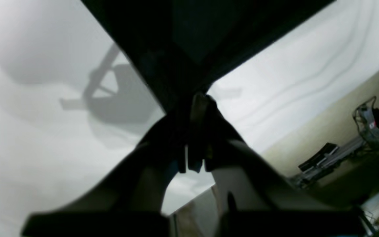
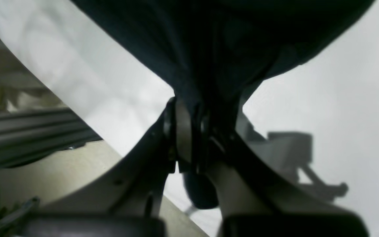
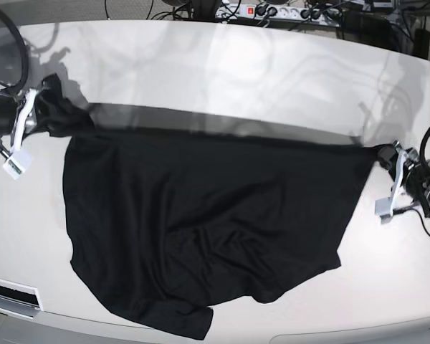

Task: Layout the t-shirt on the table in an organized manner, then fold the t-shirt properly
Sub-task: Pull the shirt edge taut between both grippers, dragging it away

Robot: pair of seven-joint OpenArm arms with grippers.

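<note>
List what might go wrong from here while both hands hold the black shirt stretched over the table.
1. The t-shirt is pulled taut between the right hand and the left hand; each pinches only a small bunch of cloth, so a corner may slip out.
2. Its lower hem lies near the front edge of the table, so it may slide off.
3. Wrinkles at mid-shirt may get folded in.

In the base view the t-shirt point(image 3: 201, 222) lies on the table point(image 3: 222, 64) and fills the middle and the lower part of the frame. Its upper edge runs as a nearly straight line from the left side of the frame to the right side. The right gripper point(image 3: 34, 115) is at the left end of this edge, the left gripper point(image 3: 388, 159) at the right end. A power strip point(image 3: 272, 11) lies behind the table, at the top of the frame.
</note>
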